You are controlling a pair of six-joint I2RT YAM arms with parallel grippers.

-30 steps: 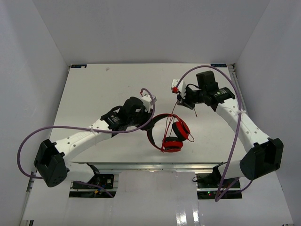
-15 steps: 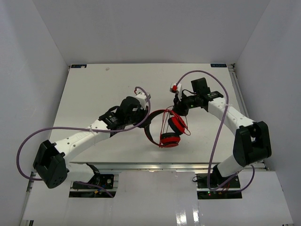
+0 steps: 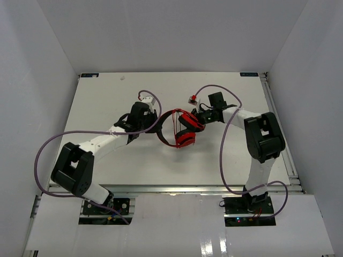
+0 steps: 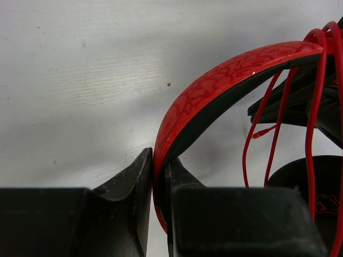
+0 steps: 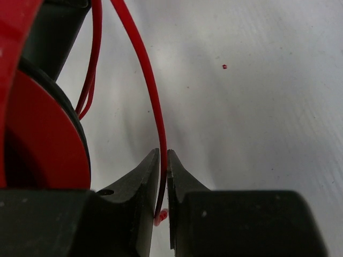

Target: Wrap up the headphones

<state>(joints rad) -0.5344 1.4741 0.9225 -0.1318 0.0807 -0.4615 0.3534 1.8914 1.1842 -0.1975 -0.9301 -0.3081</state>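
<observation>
The red headphones [image 3: 184, 132] hang a little above the white table [image 3: 107, 96] at its middle, between my two grippers. My left gripper [image 3: 154, 123] is shut on the patterned red headband [image 4: 214, 85], which runs up from between its jaws [image 4: 159, 156]. My right gripper [image 3: 200, 119] sits close against the right side of the headphones. Its jaws [image 5: 163, 155] stand almost together with the thin red cord [image 5: 142, 69] between them and the cord's end poking out below. A red earcup [image 5: 43, 139] fills the left of the right wrist view. Cord loops [image 4: 316, 107] hang across the headband.
Thick purple cables [image 3: 53, 144] loop off both arms, one [image 3: 225, 155] curving along the right arm. A small red and white plug [image 3: 191, 99] sticks up by the right wrist. White walls enclose the table on three sides.
Both arms carried the headphones toward the table's back and left. The right gripper turned and shifted slightly left to sit close beside the earcups, its grip on the cord slightly loosened.
</observation>
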